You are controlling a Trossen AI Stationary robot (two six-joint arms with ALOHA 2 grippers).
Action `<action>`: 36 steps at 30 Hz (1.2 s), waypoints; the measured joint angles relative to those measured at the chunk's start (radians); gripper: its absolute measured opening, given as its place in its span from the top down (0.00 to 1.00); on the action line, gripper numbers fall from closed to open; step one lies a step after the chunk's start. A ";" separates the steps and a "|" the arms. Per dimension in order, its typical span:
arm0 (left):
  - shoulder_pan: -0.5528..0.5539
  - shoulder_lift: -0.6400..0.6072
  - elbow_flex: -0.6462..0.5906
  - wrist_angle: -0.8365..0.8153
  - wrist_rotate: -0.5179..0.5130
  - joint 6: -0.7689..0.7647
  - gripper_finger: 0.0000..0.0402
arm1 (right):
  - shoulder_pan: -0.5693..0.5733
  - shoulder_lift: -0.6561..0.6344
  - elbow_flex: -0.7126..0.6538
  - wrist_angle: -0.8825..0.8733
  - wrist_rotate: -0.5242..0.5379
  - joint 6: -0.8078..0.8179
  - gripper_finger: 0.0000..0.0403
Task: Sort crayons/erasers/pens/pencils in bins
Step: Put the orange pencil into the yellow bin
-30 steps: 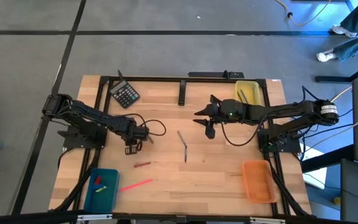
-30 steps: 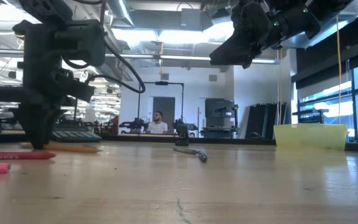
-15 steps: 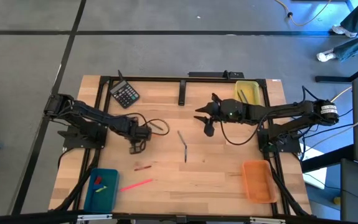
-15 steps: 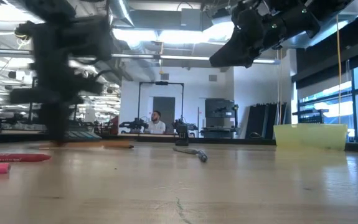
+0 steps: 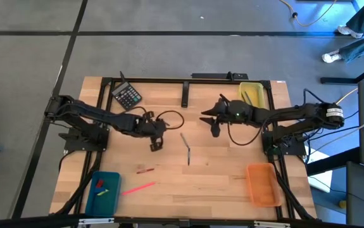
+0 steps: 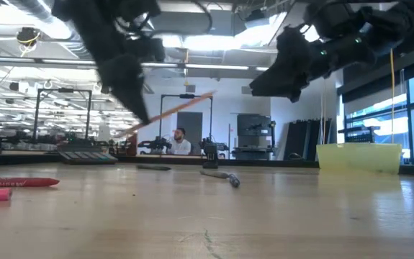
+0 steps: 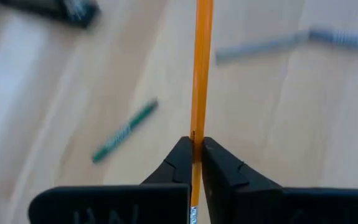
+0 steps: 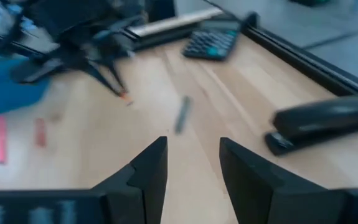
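My left gripper [image 5: 154, 142] is near the table's middle, shut on a slim orange pencil [image 7: 202, 68], which slants up in the low view [image 6: 174, 113]. My right gripper [image 5: 214, 130] hangs open and empty above the table right of centre, near the yellow bin [image 5: 251, 94]. A red crayon [image 5: 145, 170] and a pink crayon [image 5: 138, 188] lie flat near the front left. The teal bin [image 5: 93, 201] at the front left holds small erasers [image 5: 99, 185]. The orange bin [image 5: 262, 183] sits at the front right. My left gripper pinches the pencil's shaft [image 7: 197, 127] between its two fingertips. The pencil runs crosswise to the fingers. It is lifted clear of the table and tilted, its free end higher [image 6: 208, 96].
Two slim grey sticks [image 5: 187, 147] lie at the table's middle. A green stick [image 7: 124, 130] lies on the wood below my left gripper. A black calculator [image 5: 128, 96] and a black bar [image 5: 185, 94] are at the back. A black frame runs along the table's edges.
My left gripper has gone toward the table's right edge and up, and has tipped. The orange pencil, which lay on the table, is now lifted clear and slants upward.
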 joint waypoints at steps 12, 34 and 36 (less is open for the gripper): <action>0.015 0.000 0.055 0.470 0.013 0.006 0.97 | 0.024 0.000 -0.119 0.431 -0.143 0.015 0.55; 0.027 -0.001 0.055 0.675 0.067 0.080 0.97 | 0.073 0.198 0.102 0.534 -0.203 -0.084 0.56; 0.027 -0.001 0.055 0.675 0.067 0.085 0.97 | 0.073 0.216 0.115 0.534 -0.204 -0.083 0.62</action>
